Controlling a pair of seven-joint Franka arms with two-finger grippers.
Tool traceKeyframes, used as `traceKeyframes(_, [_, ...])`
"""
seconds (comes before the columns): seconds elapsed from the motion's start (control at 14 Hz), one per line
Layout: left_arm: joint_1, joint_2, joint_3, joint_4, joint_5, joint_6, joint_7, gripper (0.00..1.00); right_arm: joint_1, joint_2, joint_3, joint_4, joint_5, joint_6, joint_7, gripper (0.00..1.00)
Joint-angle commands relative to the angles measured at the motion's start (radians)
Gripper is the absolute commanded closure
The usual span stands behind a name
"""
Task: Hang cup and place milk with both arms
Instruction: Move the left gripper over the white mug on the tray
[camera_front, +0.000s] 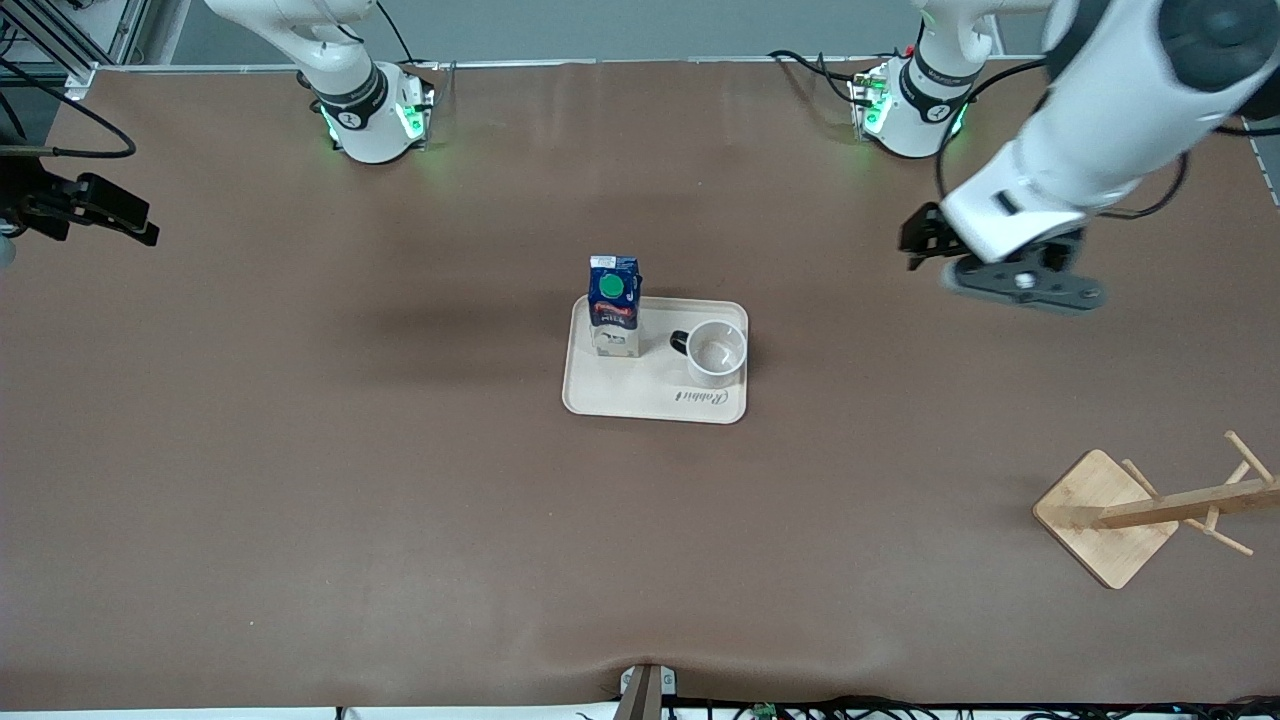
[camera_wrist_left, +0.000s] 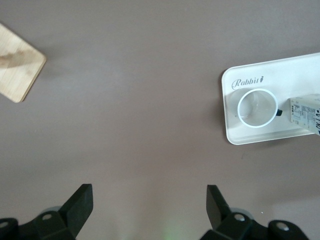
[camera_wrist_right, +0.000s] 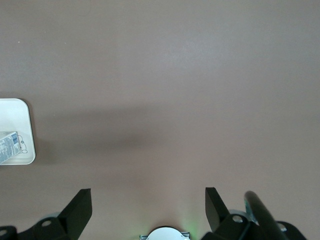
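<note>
The milk carton stands upright on a beige tray in the middle of the table. The white cup stands beside it on the tray, its black handle turned toward the carton. My left gripper is open and empty, up over bare table toward the left arm's end. Its wrist view shows the open gripper, the cup, the carton and the tray. My right gripper is open and empty over the right arm's end; its wrist view shows the carton.
A wooden cup rack with pegs stands near the front camera at the left arm's end of the table; a corner of its base shows in the left wrist view. Brown mat covers the table.
</note>
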Motion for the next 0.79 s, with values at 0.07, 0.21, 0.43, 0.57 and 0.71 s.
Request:
traceKeyframes(0.07, [-0.109,0.082,-0.016,0.025,0.077,0.034,-0.046,0.00,-0.003,-0.019,0.003,-0.017,-0.001,0.002,0.009,0.00])
traceKeyframes(0.21, [-0.146,0.122,-0.016,0.025,0.085,0.054,-0.045,0.00,-0.005,-0.019,0.003,-0.017,0.001,0.002,0.008,0.00])
traceKeyframes(0.43, [-0.177,0.141,-0.017,-0.011,0.084,0.102,-0.045,0.00,-0.005,-0.019,0.002,-0.017,-0.001,0.002,0.009,0.00])
traceKeyframes(0.57, [-0.206,0.141,-0.017,-0.053,0.082,0.148,-0.045,0.00,-0.005,-0.019,0.002,-0.017,0.001,0.002,0.009,0.00])
traceKeyframes(0.71, [-0.206,0.139,-0.019,-0.085,0.084,0.185,-0.045,0.00,-0.005,-0.019,0.002,-0.017,0.001,0.002,0.008,0.00])
